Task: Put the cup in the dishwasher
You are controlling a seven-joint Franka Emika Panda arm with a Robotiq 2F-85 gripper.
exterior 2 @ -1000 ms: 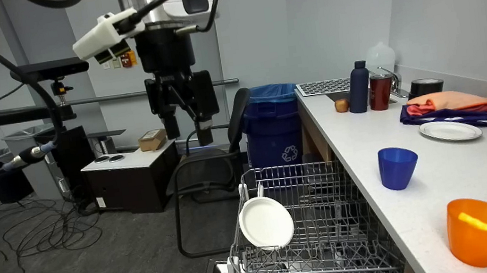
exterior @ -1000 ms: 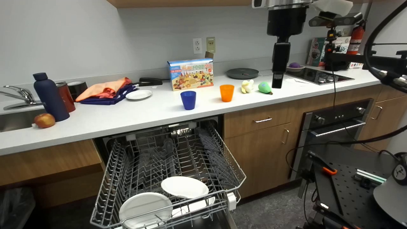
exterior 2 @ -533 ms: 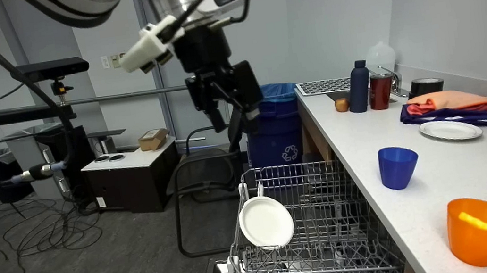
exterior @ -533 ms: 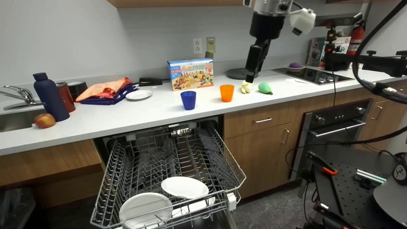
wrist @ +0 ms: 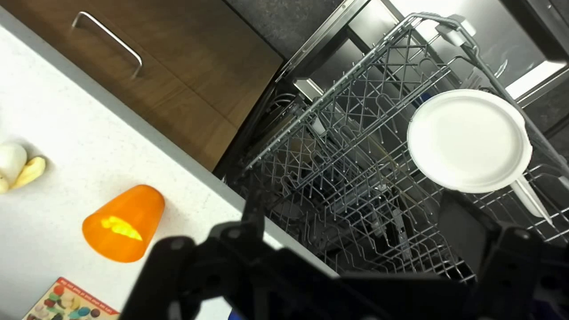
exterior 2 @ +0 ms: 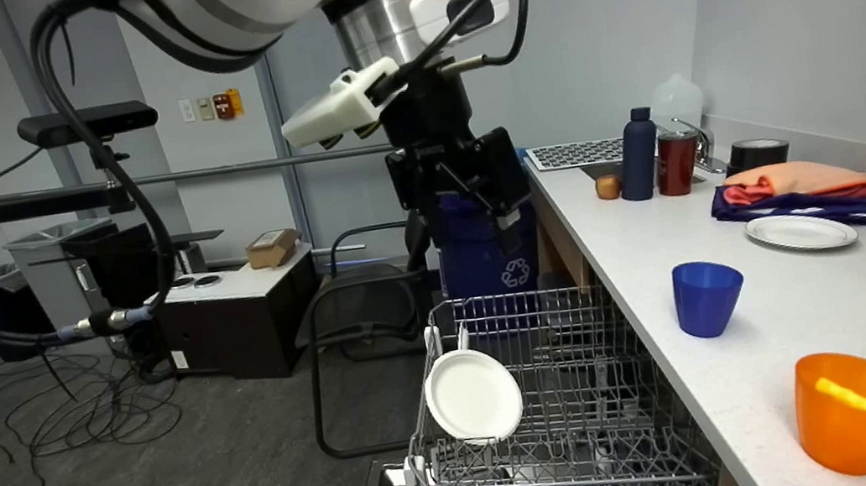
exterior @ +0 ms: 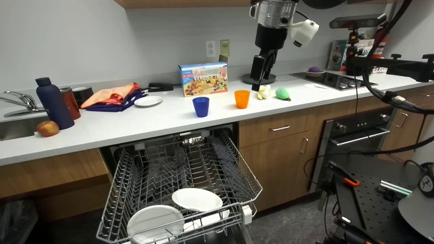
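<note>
A white desk point(exterior: 156, 119) is seen with the dishwasher rack point(exterior: 200, 162) pulled out beneath its front edge. On the desk, a blue cup point(exterior: 201, 107) and an orange cup point(exterior: 242, 99) are stood upright, near each other but not touching; both are outside the rack. The tool point(exterior 2: 473, 235) is held in the air, well apart from both cups, with its fingers point(wrist: 462, 226) spread wide. In the wrist view, the orange cup and the rack are looked down upon, and a round white dish point(wrist: 469, 140) with a handle is seen lying in the rack. Behind the cups a play food box point(exterior: 205, 79) is placed, and a green toy point(exterior: 282, 93) is set to one side. Farther along, a small white plate point(exterior: 148, 101), crumpled cloths point(exterior: 112, 96), a dark blue bottle point(exterior: 56, 103) and an apple point(exterior: 47, 128) are laid out.
</note>
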